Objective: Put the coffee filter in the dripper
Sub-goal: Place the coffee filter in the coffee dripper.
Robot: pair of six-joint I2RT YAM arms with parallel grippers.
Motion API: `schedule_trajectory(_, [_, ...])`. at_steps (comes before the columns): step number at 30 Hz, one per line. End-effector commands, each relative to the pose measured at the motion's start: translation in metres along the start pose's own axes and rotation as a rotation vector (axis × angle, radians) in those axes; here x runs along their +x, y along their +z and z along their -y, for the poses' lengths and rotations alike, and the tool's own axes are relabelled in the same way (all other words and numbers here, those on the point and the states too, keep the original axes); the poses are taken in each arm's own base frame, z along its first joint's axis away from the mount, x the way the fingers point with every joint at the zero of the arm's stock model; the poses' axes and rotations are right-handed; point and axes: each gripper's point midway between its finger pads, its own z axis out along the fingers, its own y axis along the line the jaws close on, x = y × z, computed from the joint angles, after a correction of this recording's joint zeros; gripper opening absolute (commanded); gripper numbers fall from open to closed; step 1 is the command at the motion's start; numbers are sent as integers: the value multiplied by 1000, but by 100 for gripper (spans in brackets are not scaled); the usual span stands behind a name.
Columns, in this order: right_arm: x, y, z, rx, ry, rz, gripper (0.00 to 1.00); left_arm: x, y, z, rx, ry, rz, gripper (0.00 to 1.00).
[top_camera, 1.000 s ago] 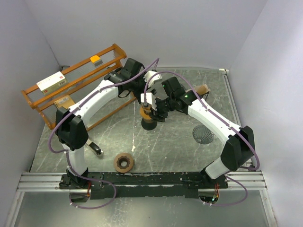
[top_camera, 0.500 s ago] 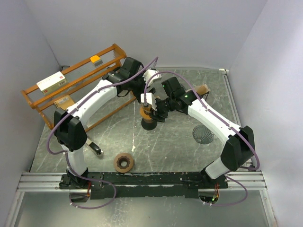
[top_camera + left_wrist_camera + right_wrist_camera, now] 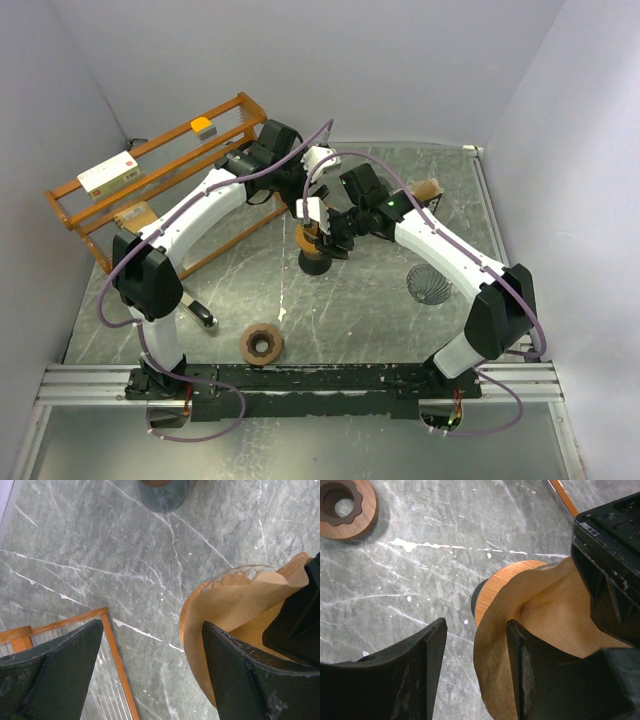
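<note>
The brown paper coffee filter (image 3: 240, 605) sits in the dripper, whose wooden collar (image 3: 187, 617) rings it. In the top view the dripper (image 3: 315, 255) stands mid-table on a dark base. My left gripper (image 3: 150, 675) is open, its right finger (image 3: 255, 680) over the filter and its left finger over the wooden rack. My right gripper (image 3: 475, 675) is open and straddles the filter's (image 3: 545, 615) near wall, with one finger (image 3: 540, 680) inside the cone and the other outside. Both grippers meet over the dripper in the top view, left (image 3: 310, 213) and right (image 3: 332, 235).
A wooden rack (image 3: 150, 180) with small boxes stands at the left; its rail (image 3: 115, 655) shows near my left finger. A wooden ring (image 3: 262, 344) lies near the front. A ribbed cone (image 3: 430, 285) stands right. A brown item (image 3: 428, 187) lies at the back.
Both arms have shifted only slightly over the dripper. The filter and dripper stay in the same place.
</note>
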Motion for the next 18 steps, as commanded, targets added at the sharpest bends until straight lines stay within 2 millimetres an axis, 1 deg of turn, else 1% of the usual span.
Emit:
schedule_trajectory(1, [5,7,-6,-29,9,0,51,-11,-16,1,-15,18,38,92])
schedule_trajectory(5, [1,5,-2,-22,0,3,51,-13,-18,2,-10,22,44,92])
schedule_trajectory(15, [-22,-8,8,-4,-29,33,52,-23,-23,2,-1,27,65,92])
schedule_trajectory(18, [-26,-10,9,-1,-32,39,53,-25,-24,3,3,28,69,92])
